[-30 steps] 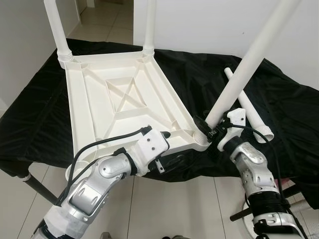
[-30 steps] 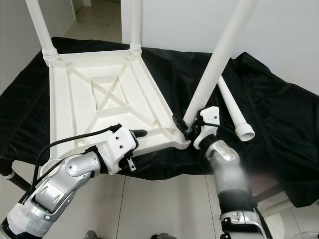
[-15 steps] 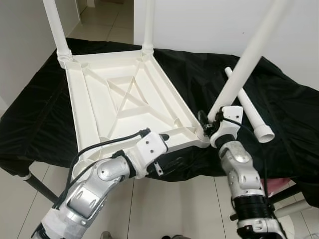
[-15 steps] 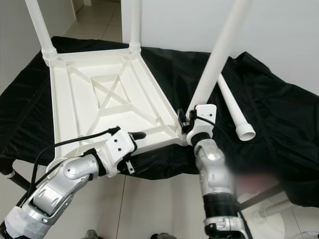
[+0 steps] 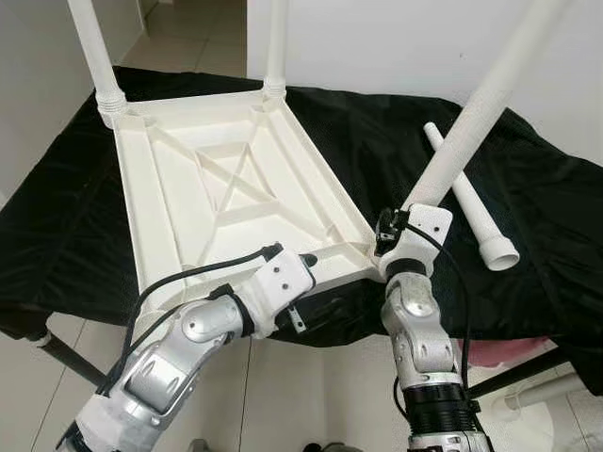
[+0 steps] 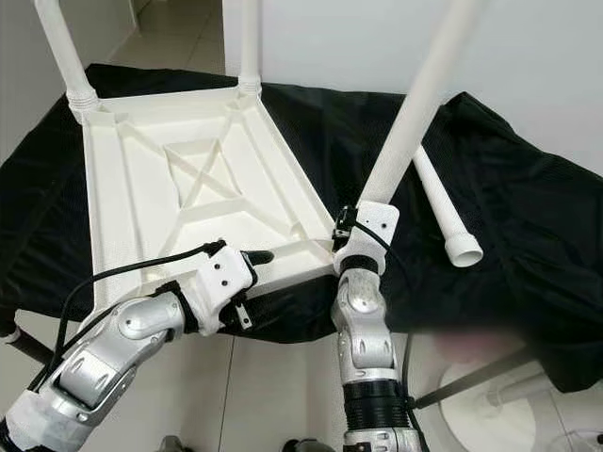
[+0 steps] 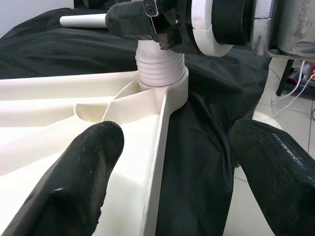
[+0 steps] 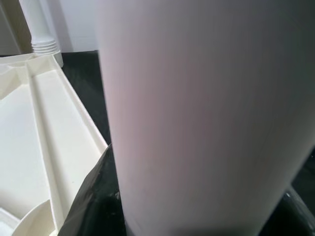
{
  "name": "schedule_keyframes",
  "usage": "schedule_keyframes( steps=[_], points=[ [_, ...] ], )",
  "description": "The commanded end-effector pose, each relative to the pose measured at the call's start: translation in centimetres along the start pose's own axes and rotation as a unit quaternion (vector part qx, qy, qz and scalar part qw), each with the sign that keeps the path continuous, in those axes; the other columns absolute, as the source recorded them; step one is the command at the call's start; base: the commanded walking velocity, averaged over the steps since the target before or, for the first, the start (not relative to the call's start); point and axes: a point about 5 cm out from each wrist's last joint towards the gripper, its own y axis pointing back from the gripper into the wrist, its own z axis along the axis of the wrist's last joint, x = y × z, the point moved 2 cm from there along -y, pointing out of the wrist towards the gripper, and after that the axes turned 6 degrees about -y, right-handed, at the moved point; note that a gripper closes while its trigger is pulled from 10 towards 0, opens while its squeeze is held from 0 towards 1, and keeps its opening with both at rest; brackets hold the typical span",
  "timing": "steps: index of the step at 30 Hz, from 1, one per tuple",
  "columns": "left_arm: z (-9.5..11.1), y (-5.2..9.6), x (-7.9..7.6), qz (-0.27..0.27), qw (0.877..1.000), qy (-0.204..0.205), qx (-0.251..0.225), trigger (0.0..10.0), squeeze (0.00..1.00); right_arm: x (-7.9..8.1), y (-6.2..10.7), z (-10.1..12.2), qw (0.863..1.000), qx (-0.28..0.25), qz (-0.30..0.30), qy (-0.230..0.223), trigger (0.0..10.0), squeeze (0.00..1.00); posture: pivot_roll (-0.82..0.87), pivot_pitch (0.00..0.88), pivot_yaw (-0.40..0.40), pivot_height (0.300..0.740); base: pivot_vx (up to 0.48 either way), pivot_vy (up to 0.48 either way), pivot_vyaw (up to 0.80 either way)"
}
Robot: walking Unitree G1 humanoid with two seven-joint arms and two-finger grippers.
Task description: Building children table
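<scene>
carefully, my right fingers [image 5: 394, 231] clamp the leg [image 5: 462, 137] seated in the tabletop [image 5: 221, 202] corner socket; left fingers [image 7: 162, 162] spread wide straddling the rim. i'd twist straight, avoiding cross-threading.

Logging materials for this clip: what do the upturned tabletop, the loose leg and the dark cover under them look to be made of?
Tabletop: looks like moulded white plastic, semi-matte, given its ribbed underside with cross bracing. Loose leg: likely the same plastic, a smooth tube flared at the end. Cover: black fabric, slightly shiny, creased and draped over the edge.
</scene>
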Motion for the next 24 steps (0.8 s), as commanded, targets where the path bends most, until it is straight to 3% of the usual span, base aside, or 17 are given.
schedule_keyframes(
  steps=[1,16,17,20,24],
  points=[
    [0.3,0.0,-0.4,-0.027,1.0,-0.005,-0.003,10.0,0.0,-0.6,0.4,-0.8,1.0,0.016,0.012,-0.01,10.0,1.0,0.02,0.106,-0.074,0.74,0.0,0.0,0.0],
    [0.2,-0.1,0.0,-0.022,1.0,-0.013,0.0,10.0,0.0,-2.1,-0.3,-0.2,0.994,0.01,0.113,-0.003,10.0,1.0,0.03,0.093,-0.07,0.74,0.0,0.0,0.0],
    [0.2,-0.1,0.0,-0.022,1.0,-0.013,0.0,10.0,0.0,-2.2,-0.4,0.1,0.99,0.004,0.141,0.0,10.0,0.0,0.02,0.094,-0.069,0.74,0.0,0.0,0.0],
    [0.2,0.0,-0.1,-0.023,1.0,-0.012,0.001,10.0,0.0,-2.2,-0.5,0.5,0.979,0.0,0.205,0.011,10.0,0.0,0.02,0.094,-0.069,0.74,0.0,0.0,0.0],
    [0.3,-0.1,-0.1,-0.024,1.0,-0.013,-0.001,10.0,0.0,-2.0,-1.0,1.0,0.949,0.004,0.314,0.03,10.0,0.0,0.02,0.095,-0.063,0.74,0.0,0.0,0.0]
  ],
)
